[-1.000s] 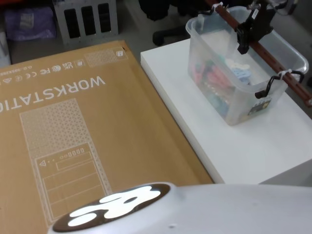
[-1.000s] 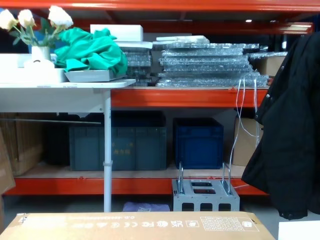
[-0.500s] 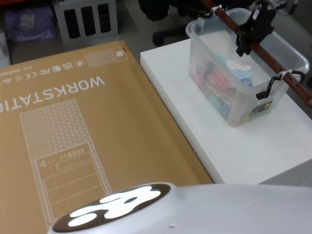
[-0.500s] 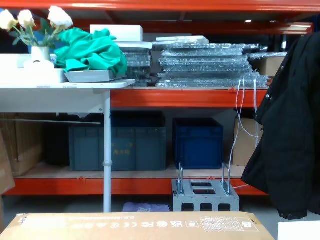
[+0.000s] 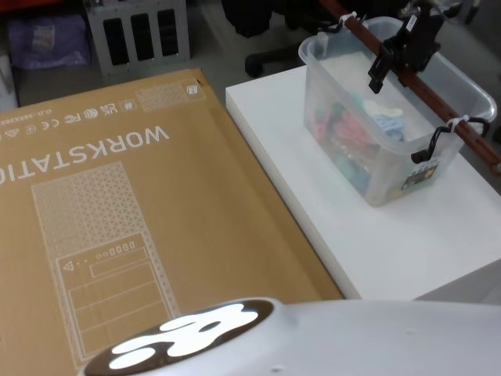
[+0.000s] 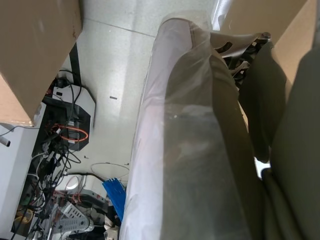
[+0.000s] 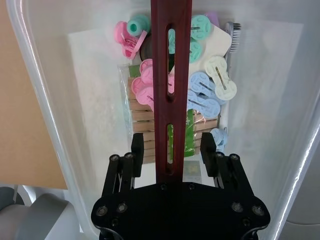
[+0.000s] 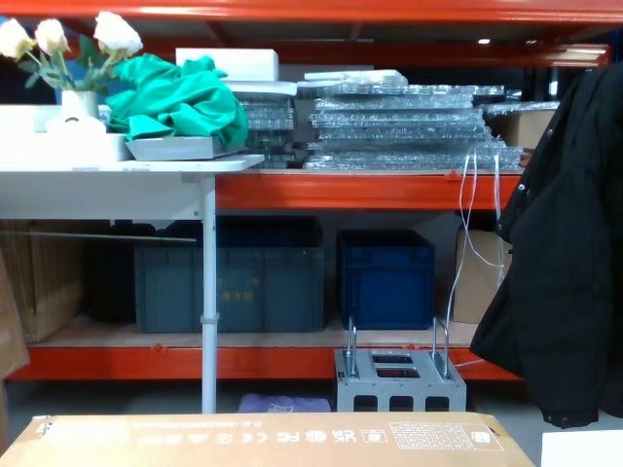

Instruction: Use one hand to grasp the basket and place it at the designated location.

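One gripper at work, the right: fingers spread either side of the reddish bar handle, opening to let go, the basket set down. Basket resting on the white table, beside the cardboard box.

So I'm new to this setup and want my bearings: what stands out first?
The translucent basket on the white table, full of pastel clips. The right end effector straddles its reddish-brown bar handle, fingers either side. A large cardboard WORKSTATION box lies to the table's left.
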